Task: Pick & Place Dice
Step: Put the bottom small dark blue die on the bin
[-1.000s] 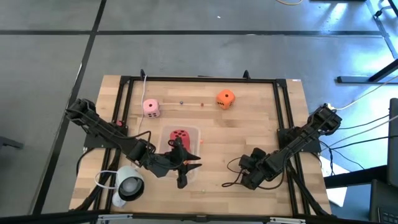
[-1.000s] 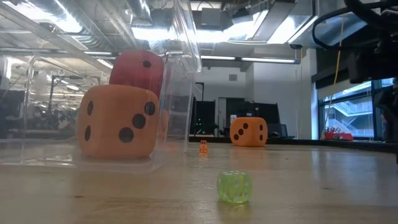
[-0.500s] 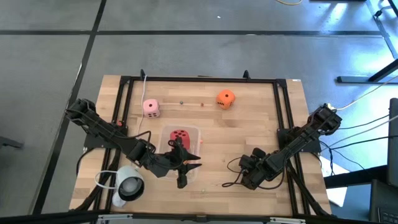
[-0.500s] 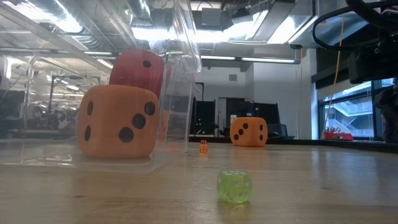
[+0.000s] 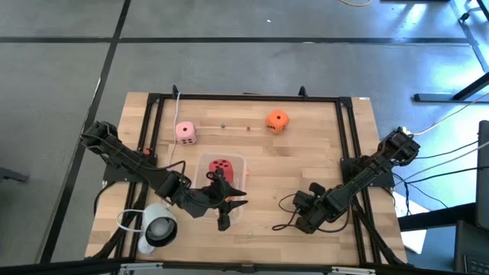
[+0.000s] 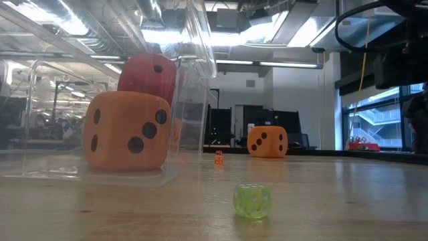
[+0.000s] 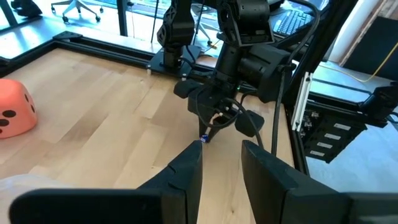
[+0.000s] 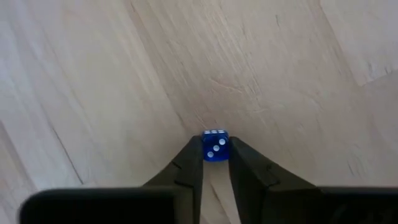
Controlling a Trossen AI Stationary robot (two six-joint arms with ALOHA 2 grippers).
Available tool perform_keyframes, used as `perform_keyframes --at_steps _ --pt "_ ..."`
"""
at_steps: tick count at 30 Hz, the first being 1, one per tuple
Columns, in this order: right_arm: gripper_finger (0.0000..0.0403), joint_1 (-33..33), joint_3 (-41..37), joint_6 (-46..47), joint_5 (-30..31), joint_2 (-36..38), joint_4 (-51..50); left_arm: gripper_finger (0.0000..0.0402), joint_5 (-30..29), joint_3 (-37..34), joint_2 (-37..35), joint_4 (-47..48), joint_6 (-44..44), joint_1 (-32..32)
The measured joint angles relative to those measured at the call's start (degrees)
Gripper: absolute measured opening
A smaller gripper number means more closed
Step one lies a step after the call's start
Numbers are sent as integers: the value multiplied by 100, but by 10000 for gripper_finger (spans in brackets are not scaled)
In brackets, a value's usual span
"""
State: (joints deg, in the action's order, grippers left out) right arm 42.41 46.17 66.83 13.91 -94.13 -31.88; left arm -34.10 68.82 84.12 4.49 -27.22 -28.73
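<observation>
Clearly the pick step is in hand: the right hand [image 8: 215,163] is pinched on a tiny blue translucent die [image 8: 215,146] low over the pale wooden plank tabletop [image 5: 306,153]. Lifting it cleanly toward the clear plastic bin [image 5: 238,162] seems next. Left hand [image 7: 221,163], slightly parted and empty, hovers over that bin. Behind: glass-walled workshop.

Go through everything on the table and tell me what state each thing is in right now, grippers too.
Right gripper: shut on blue die, low on the table.
Left gripper: fingers slightly apart, empty, over clear bin.
Clear bin: open, holds red die and orange die.
Pink die: loose on table.
Far orange die: loose on table.
Green die: loose on table.
</observation>
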Motion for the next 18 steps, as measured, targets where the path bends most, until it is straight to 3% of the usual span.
perform_keyframes --at_steps 14,18 --pt "46 -4 2 26 -359 33 353 102 -84 2 0 0 127 2" --pt "46 -9 158 -2 -199 226 349 102 -84 2 0 0 151 1"
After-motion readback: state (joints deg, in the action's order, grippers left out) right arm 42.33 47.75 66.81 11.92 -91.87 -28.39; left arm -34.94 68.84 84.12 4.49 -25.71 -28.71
